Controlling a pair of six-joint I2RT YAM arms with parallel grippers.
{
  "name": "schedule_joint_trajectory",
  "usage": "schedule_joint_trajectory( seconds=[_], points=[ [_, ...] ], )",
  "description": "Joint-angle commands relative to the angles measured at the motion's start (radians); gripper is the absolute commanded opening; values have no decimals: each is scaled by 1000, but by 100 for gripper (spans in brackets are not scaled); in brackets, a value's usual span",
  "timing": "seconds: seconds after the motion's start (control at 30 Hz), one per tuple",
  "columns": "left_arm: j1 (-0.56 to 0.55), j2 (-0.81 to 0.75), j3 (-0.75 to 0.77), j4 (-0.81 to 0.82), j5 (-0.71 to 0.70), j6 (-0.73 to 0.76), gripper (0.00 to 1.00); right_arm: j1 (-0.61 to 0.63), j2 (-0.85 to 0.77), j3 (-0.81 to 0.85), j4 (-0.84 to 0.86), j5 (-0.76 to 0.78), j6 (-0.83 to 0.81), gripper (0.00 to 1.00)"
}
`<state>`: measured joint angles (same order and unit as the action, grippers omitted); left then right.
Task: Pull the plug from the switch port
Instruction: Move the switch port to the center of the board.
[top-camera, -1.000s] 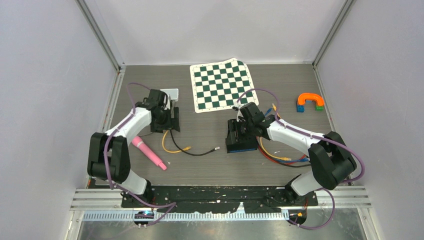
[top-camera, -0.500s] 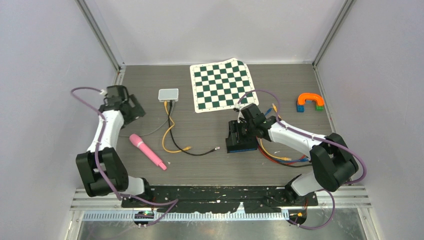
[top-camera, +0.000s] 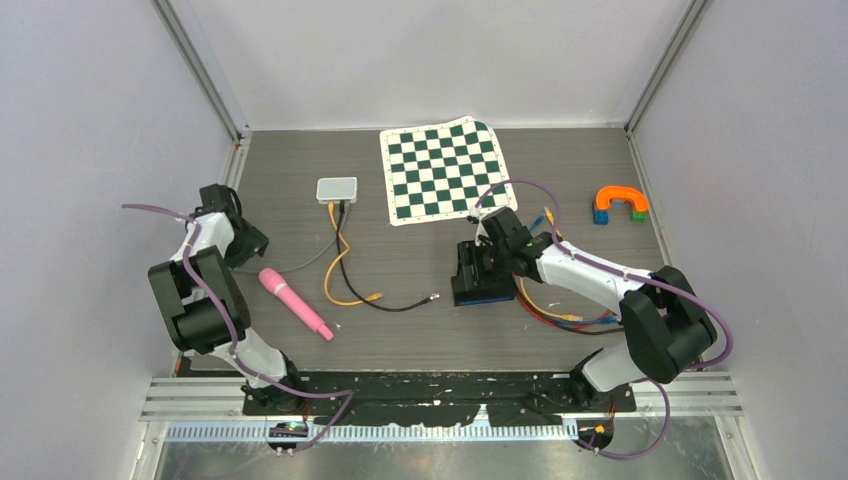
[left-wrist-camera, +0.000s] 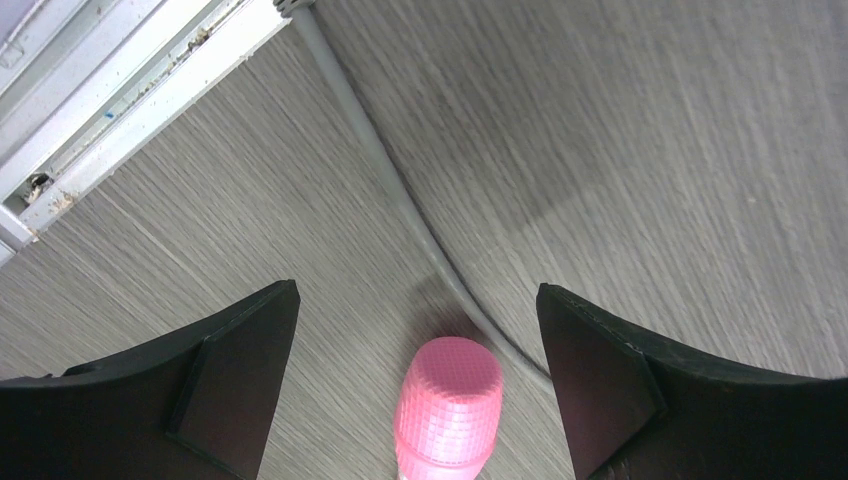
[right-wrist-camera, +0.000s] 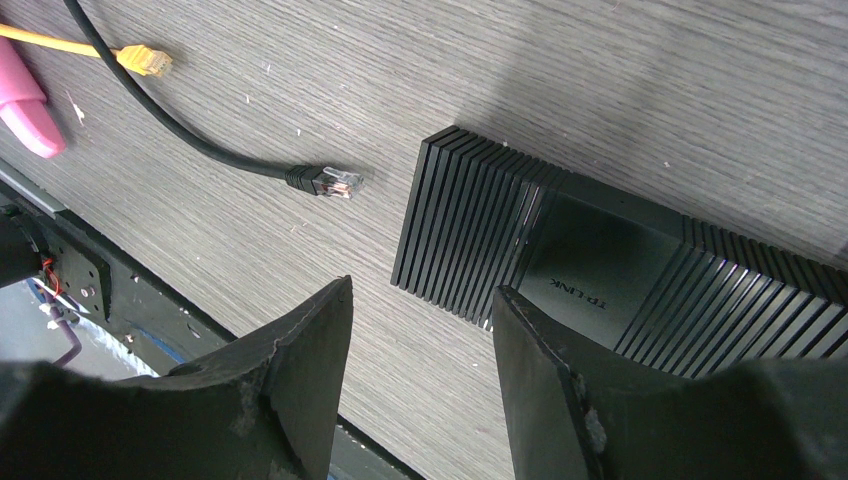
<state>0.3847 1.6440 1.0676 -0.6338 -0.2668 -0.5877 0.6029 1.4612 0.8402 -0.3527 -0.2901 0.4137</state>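
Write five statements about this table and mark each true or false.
1. The black cable's plug lies loose, apart from the black switch. True.
2. The left gripper is shut on the pink wand. False: it is open, the wand unheld beneath.
3. Yellow and black cables run into the white box. True.
4. The black switch sits on the checkered mat. False: the mat lies behind it, apart.
5. The right gripper holds the yellow plug. False: it is open over the black switch; that plug lies away.
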Motion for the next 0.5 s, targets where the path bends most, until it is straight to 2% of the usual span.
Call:
schedule_joint_trajectory(
  seconds=[0.0,0.37,0.4,0.47],
  points=[
    [9,33,64,-19,-32,-32,90,3,-20,3,11,4,-13,60],
    [9,130,161,-88,-46,-56,64,3,-2,3,9,2,-12,60],
    [10,137,169,-97,-40,-53,64,3,0,4,9,2,-12,60],
    [7,135,177,-115,-29,-48,72,3,3,4,11,2,-12,60]
  ],
)
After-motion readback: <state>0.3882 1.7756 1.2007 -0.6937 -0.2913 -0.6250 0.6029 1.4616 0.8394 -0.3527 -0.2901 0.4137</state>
